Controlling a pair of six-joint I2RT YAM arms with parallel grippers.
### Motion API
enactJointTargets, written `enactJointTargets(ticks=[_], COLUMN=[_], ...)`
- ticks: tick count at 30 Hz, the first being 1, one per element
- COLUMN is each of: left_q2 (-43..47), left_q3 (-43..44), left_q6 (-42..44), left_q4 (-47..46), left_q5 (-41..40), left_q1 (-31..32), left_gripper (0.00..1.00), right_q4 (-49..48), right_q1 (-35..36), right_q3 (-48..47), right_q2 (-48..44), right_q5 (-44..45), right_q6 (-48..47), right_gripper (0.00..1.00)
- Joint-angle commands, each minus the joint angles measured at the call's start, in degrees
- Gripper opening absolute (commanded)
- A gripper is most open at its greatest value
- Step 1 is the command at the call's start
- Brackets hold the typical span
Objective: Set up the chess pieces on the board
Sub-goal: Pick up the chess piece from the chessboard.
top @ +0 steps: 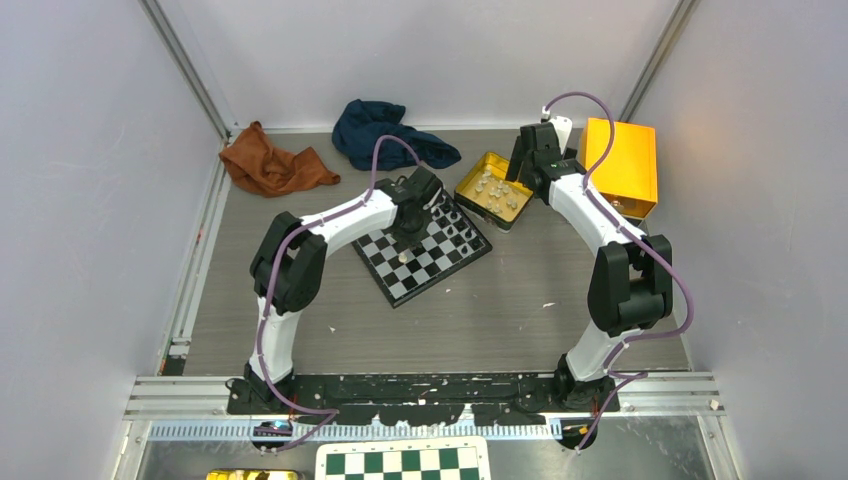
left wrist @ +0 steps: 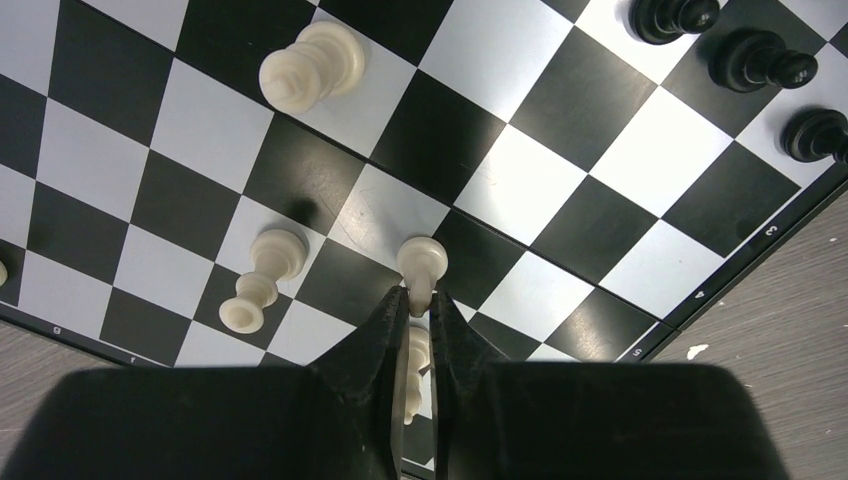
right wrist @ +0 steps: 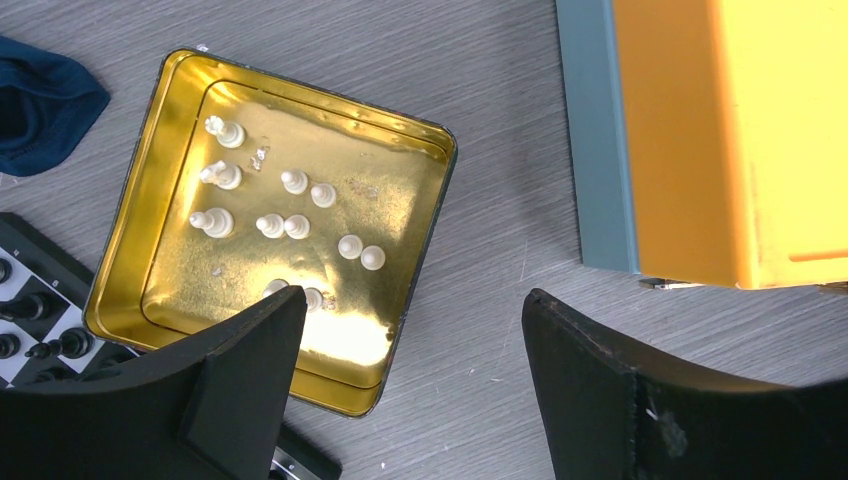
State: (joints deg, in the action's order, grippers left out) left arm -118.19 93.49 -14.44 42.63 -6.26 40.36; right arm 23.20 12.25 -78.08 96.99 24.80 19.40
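Jaws first: from above, the left jaws sit low over the middle of the board [top: 420, 275], and the right jaws hang over the tabletop [top: 480, 320] beside the gold tin [top: 470, 195]. Black pieces [top: 458, 225] line the board's far right edge, so that side looks largely set. A brown cloth [top: 275, 165], a blue cloth [top: 390, 135] and an orange box [top: 620, 165] lie around the back.

Over to the left wrist: the left jaws are pressed together on a taller white piece [left wrist: 422, 262], pinching its stem just above a light square near the board's edge. Four more white pieces [left wrist: 258, 282] are out on the squares, one large [left wrist: 312, 65]. They stand upright, and only look tipped from this slant. Three black ones stand in the far corner.

Right wrist now: the right jaws are spread wide with nothing between them. Below, the tin holds about eleven pale figures [right wrist: 283, 226], all waiting.

My call: black is mostly done, white is barely begun, and the bulk of the work is ferrying white from tin to board.
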Motion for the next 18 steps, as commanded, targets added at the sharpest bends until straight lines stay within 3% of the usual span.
enactJointTargets(ticks=[1, 9, 11, 18], left_q2=[0.3, 0.7, 1.0, 2.0], left_q3=[0.9, 1.8, 1.5, 2.5], left_q6=[0.3, 0.5, 0.5, 0.6], left_q4=[0.5, 1.4, 1.1, 1.8], left_q5=[0.4, -0.7, -0.7, -2.4], left_q1=[-0.3, -0.4, -0.5, -0.5], left_gripper=[0.11, 0.09, 0.00, 0.00], right_q4=[-2.4, -2.4, -2.4, -2.1], right_q1=[0.2, 0.1, 0.1, 0.1], right_q3=[-0.8, -1.5, -1.6, -2.8], right_q2=[-3.4, -2.8, -2.7, -2.1], right_q5=[1.2, 1.0, 1.0, 1.1], right_q6=[0.1, 0.0, 0.0, -0.4], right_gripper=[0.85, 0.85, 0.85, 0.85])
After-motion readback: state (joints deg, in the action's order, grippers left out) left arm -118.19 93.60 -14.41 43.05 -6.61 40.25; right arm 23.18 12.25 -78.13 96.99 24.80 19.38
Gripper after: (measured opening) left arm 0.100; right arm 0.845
